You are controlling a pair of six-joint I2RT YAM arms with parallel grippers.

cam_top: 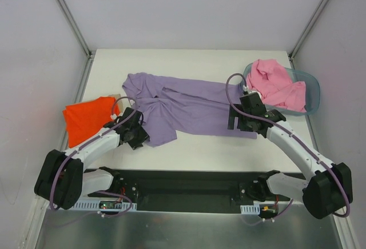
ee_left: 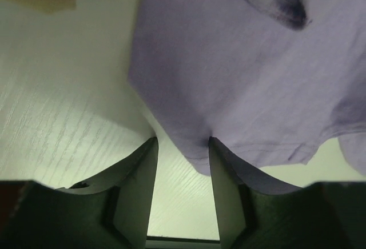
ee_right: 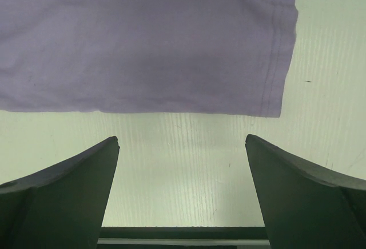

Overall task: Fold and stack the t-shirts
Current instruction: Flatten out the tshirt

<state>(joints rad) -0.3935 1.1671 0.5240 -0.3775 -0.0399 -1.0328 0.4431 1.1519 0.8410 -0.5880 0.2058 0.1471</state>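
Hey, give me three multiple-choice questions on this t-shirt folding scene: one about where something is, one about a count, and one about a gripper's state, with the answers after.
1. The pink t-shirt lies: A in the basket; B hanging from a gripper; C folded on the floor.
2. T-shirts showing in the top view: A two; B three; C five.
3. The right gripper is: A shut on cloth; B open above the bare table, just short of the hem of the lavender t-shirt; C out of every view.

Answers:
1 A, the pink cloth is heaped inside the basket's rim.
2 B, only the lavender, the pink and the orange-red t-shirt show.
3 B, its fingers stand wide apart with only table between them.
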